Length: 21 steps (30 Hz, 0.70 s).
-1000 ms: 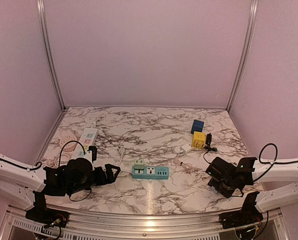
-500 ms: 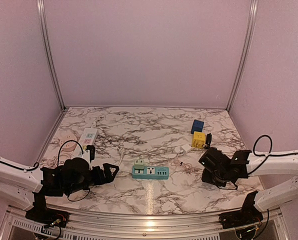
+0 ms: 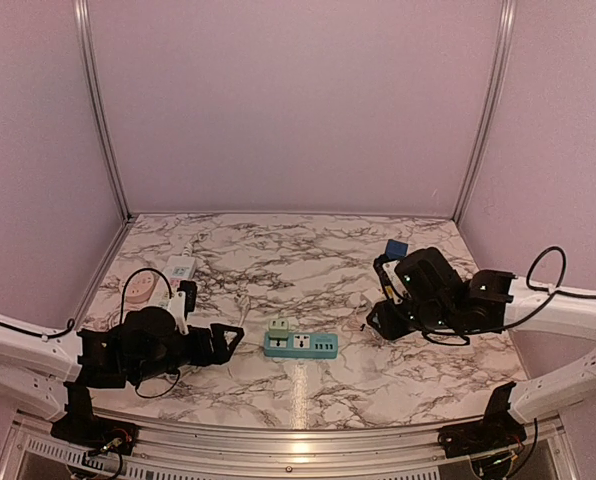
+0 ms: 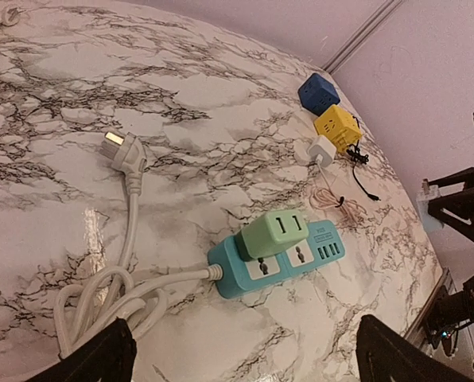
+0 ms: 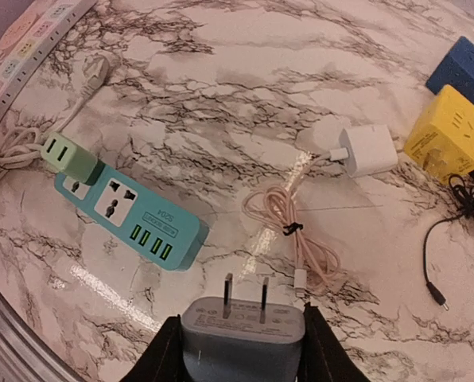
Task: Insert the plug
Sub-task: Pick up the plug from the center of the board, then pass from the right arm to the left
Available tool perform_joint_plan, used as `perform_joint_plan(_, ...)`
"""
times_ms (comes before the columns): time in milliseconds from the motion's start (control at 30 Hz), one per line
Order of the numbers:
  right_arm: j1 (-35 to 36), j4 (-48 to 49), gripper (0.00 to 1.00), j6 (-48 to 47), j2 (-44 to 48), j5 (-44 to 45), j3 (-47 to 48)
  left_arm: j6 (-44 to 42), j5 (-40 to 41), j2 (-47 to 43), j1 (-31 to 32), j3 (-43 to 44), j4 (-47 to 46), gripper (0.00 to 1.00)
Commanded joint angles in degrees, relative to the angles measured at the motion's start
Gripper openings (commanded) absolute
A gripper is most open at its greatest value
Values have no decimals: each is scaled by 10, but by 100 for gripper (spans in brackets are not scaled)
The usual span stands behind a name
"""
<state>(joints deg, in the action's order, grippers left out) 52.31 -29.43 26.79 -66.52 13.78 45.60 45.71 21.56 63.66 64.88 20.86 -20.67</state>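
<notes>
My right gripper (image 5: 243, 344) is shut on a grey two-prong plug (image 5: 243, 325), whose prongs point away from the camera over the marble. Ahead of it to the left lies a teal power strip (image 5: 130, 219) with a green adapter (image 5: 68, 157) seated in its end socket. In the top view the right gripper (image 3: 383, 318) hangs right of the strip (image 3: 301, 344), and the plug itself is hidden there. My left gripper (image 3: 223, 340) stands open just left of the strip (image 4: 277, 259), with nothing between its fingers.
A white charger (image 5: 368, 149) with a coiled pink cable (image 5: 297, 231), a yellow cube (image 5: 448, 134), a blue cube (image 5: 461, 76) and a thin black lead (image 5: 452, 239) lie to the right. A white corded plug (image 4: 126, 155) and a long white strip (image 3: 178, 268) lie to the left.
The right arm has swung from the front right corner forward and left toward the teal strip, with its jaws narrowed on the grey plug. The left arm has barely shifted.
</notes>
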Motion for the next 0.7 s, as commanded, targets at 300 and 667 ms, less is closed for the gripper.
perform_joint_plan(300, 61, 86, 10, -199, 4, -272, 98, -116, -98, -29, 14, 42, -45, 99)
perform_joint_plan(667, 63, 129, 12, -235, 12, -390, 114, -208, -182, -20, 47, 98, -61, 99)
